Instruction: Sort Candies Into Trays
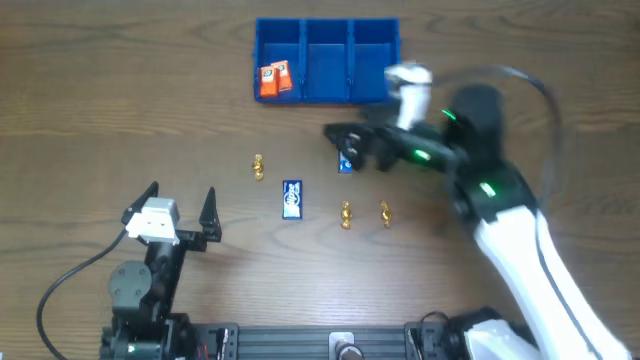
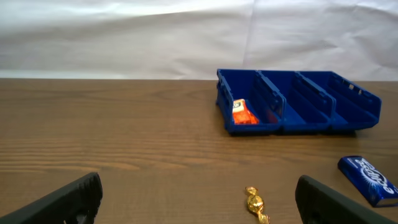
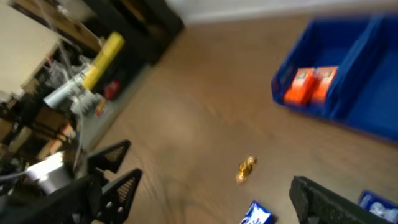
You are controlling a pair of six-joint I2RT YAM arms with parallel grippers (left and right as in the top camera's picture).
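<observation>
A blue three-compartment tray (image 1: pixel 327 88) stands at the back, with orange candies (image 1: pixel 274 80) in its left compartment. On the table lie a blue bar (image 1: pixel 292 199), three gold candies (image 1: pixel 259 166) (image 1: pixel 346 215) (image 1: pixel 385 212), and a second blue bar (image 1: pixel 346 163). My right gripper (image 1: pixel 347 143) hovers open just in front of the tray, above that second blue bar (image 3: pixel 379 202), which shows beside one finger (image 3: pixel 329 199). My left gripper (image 1: pixel 180 215) rests open near the front left, holding nothing. From it I see the tray (image 2: pixel 298 102), a gold candy (image 2: pixel 255 204) and a blue bar (image 2: pixel 367 179).
The tray's middle and right compartments look empty. The right arm (image 1: pixel 490 190) stretches across the right side of the table. Bare wood lies to the left and far right. Shelves and clutter (image 3: pixel 93 62) stand beyond the table edge.
</observation>
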